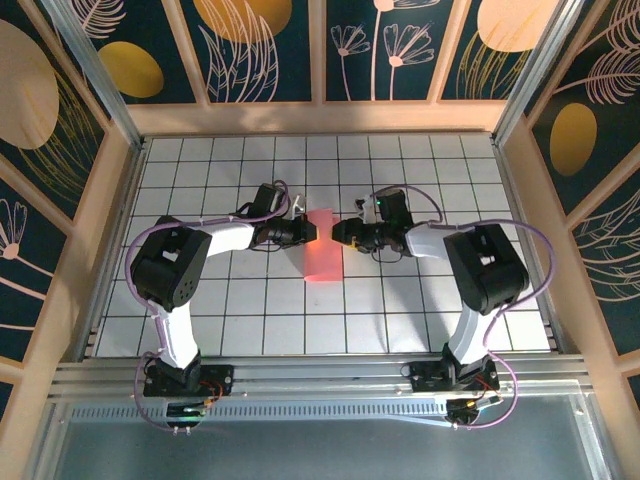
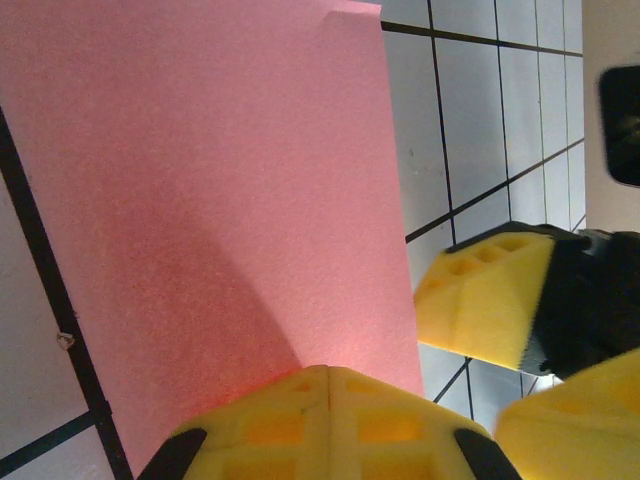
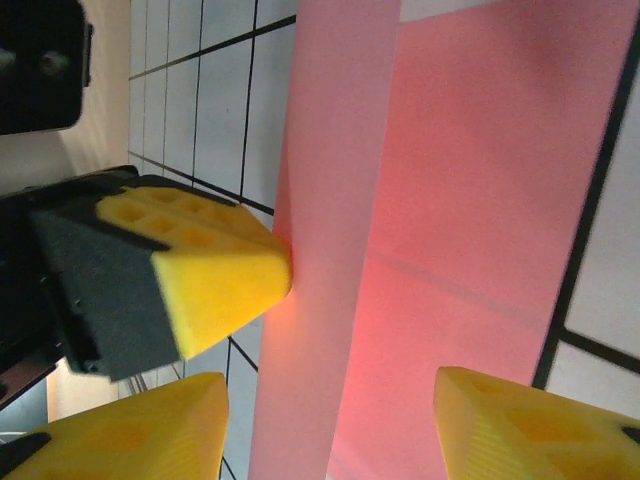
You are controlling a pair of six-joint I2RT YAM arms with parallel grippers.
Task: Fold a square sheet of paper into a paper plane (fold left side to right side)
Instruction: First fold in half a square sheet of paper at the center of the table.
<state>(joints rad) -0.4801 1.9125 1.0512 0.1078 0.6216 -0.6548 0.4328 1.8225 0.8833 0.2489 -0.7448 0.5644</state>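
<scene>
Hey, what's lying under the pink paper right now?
The white gridded table; its black lines vanish beneath the pink paper. Anything else beneath the sheet is covered.

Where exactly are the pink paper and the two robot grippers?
pink paper (image 1: 323, 255), overhead view, middle of the folded sheet.
left gripper (image 2: 330, 395), left wrist view, seam between its shut yellow fingertips.
right gripper (image 3: 335, 400), right wrist view, gap between its open yellow fingertips.
</scene>
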